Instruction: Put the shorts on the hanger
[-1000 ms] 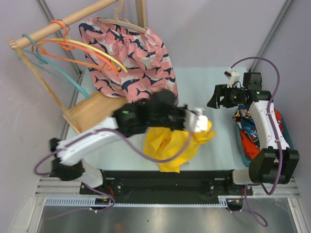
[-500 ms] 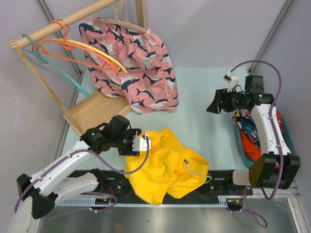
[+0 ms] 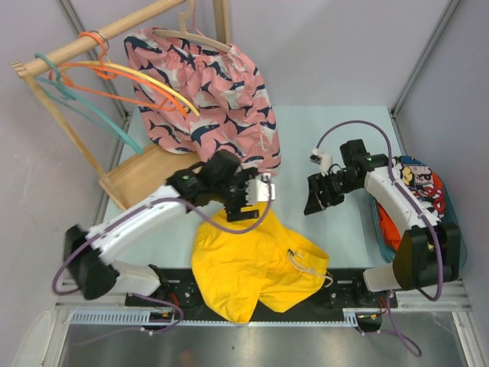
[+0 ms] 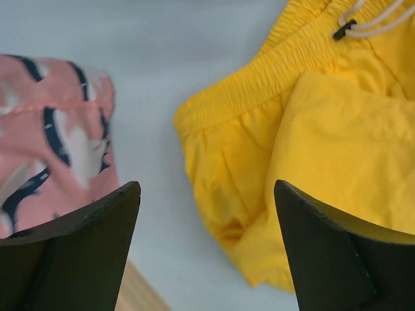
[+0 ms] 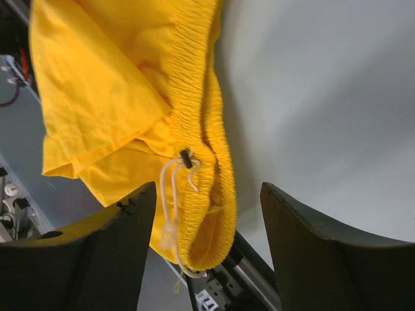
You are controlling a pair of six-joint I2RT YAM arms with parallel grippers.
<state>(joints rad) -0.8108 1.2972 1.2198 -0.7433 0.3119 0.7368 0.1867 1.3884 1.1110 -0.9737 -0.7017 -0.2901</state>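
Two arms on this rig and neither has hold of anything. The shorts (image 3: 252,267) are lying crumpled at the near edge of the table (image 3: 328,138), and a good part of them hangs over the edge onto the black rail in front. The waistband (image 5: 201,97) is bunched up, and the pale drawstring (image 5: 172,178) dangles off it in a loop on the right-hand side.

The left gripper (image 3: 248,206) hangs over the far left corner of the shorts, right in the gap between them and the hem of the pink whale shorts (image 3: 221,99). In its wrist view the jaws are spread wide, with bare table and a yellow corner showing between them. The fingers are well above the cloth, not touching it.

The right gripper (image 3: 315,195) is over the table off the far right side of the shorts, a little apart from them. It's wide open too, and its camera looks down at the waistband and drawstring.

The hanger (image 3: 191,105) is up on the wooden rail (image 3: 114,30) at the far left, hooked on among the orange hanger (image 3: 114,95) and the teal hanger (image 3: 84,107), well apart from the shorts. The pink pair hangs just beside them on a wooden hanger (image 3: 191,37). There's a bin (image 3: 451,214) holding a cartoon-print garment (image 3: 416,187) at the right edge of the table.
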